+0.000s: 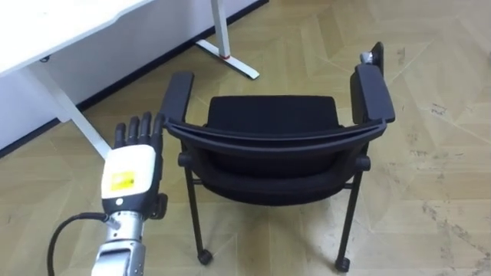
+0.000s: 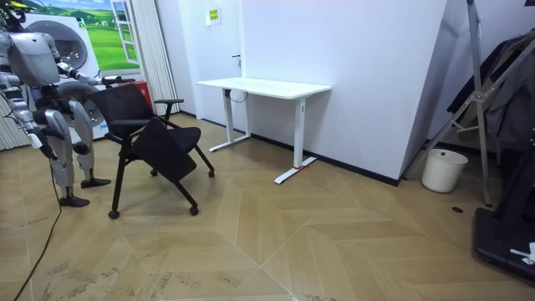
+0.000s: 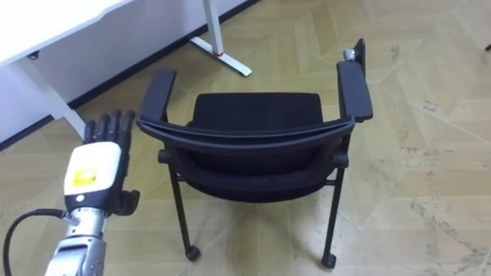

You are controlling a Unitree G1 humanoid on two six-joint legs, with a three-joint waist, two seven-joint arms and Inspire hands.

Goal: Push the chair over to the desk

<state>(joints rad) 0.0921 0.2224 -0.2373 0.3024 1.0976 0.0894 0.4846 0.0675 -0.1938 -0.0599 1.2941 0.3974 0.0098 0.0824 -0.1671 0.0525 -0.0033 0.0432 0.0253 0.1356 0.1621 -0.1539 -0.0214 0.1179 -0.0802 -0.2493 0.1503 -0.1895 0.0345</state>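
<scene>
A black chair point(image 1: 272, 138) with two armrests stands on castors on the wooden floor right in front of me, its curved backrest nearest to me and its seat facing the white desk point(image 1: 46, 31). My left hand point(image 1: 134, 153) is raised with straight fingers, close beside the left end of the backrest; whether it touches I cannot tell. In the room view I stand behind the chair point(image 2: 155, 138) at the room view's left. My right hand point(image 2: 38, 140) hangs at my side there.
The white desk's point(image 2: 263, 86) leg and foot point(image 1: 226, 57) lie just beyond the chair. A white bin point(image 2: 443, 170) and a dark rack point(image 2: 501, 100) stand at the room view's right. Open wooden floor lies to the chair's right.
</scene>
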